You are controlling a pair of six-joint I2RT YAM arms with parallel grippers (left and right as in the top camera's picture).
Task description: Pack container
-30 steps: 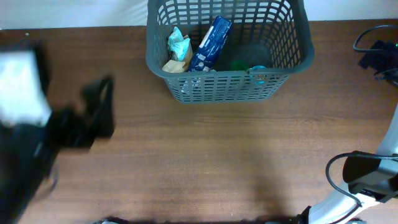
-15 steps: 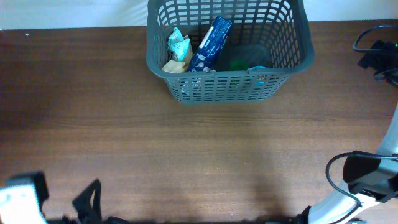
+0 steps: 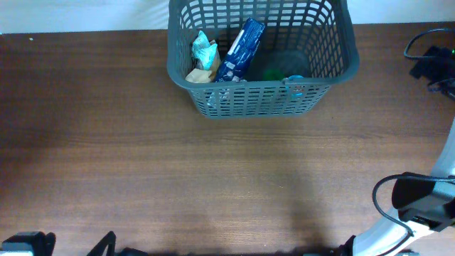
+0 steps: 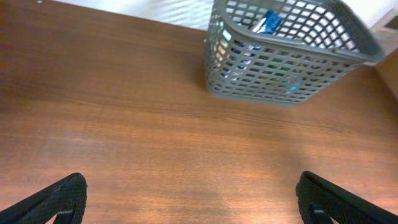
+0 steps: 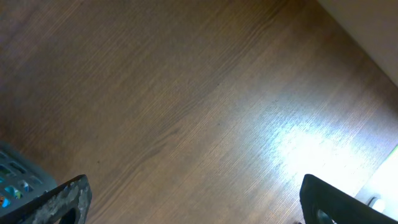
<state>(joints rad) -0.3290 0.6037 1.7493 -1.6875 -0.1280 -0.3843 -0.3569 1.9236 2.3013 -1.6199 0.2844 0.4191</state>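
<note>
The dark grey lattice basket [image 3: 341, 43] stands at the table's far middle. It holds a blue packet [image 3: 240, 50], a teal-and-white pouch [image 3: 204, 51], a tan item and something green and teal near its front wall. It also shows in the left wrist view [image 4: 357, 43], far ahead and to the right. My left gripper [image 4: 189, 198] is open and empty over bare wood, its fingertips [image 4: 62, 198] wide apart. My right gripper [image 5: 202, 198] is open and empty over bare wood, with a corner of the basket [image 5: 18, 174] at its left.
The left arm shows only at the bottom left edge [image 3: 28, 245] of the overhead view. The right arm's base and cable [image 3: 416, 203] sit at the bottom right. My right gripper and its cable hang over the table's far right edge.
The left arm has pulled back from the left middle of the table to the bottom left edge. The basket and its contents have not moved.
</note>
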